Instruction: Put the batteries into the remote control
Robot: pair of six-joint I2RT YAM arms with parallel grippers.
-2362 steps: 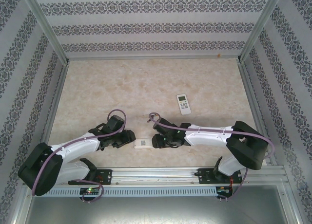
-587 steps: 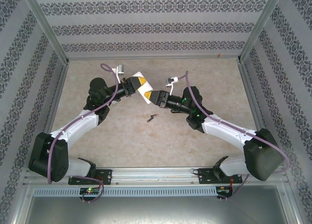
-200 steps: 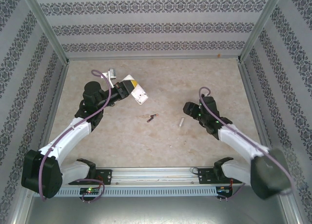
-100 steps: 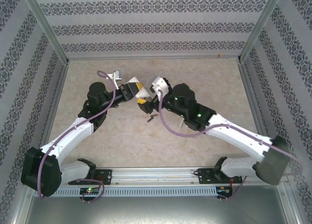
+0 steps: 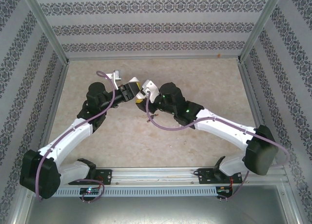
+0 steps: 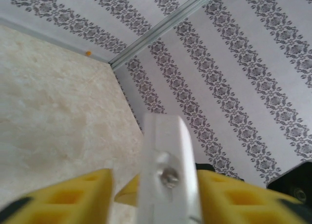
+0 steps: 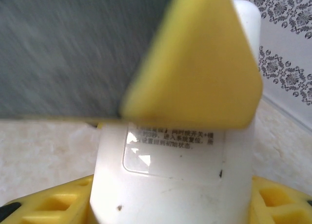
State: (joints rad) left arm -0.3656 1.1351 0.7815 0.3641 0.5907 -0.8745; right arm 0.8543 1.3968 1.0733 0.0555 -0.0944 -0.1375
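Your left end effector point(image 6: 156, 197) and right end effector point(image 7: 171, 204) each clamp the white remote point(image 7: 175, 180). The batteries point(image 5: 151, 118) lie on the desk point(image 5: 204, 78) near its middle.

**Top view:** bright, even, diffuse light. The surface point(image 5: 204, 83) carries only faint, soft shadows, and the posts point(image 5: 46, 29) splay toward the corners.

**Left wrist view:** the wallpaper point(image 6: 253, 63) is sharp, while the near yellow pad point(image 6: 73, 195) is out of focus.

**Right wrist view:** a grey blur smears the upper left. A small glare patch sits on the remote point(image 7: 175, 185), whose label print is soft.
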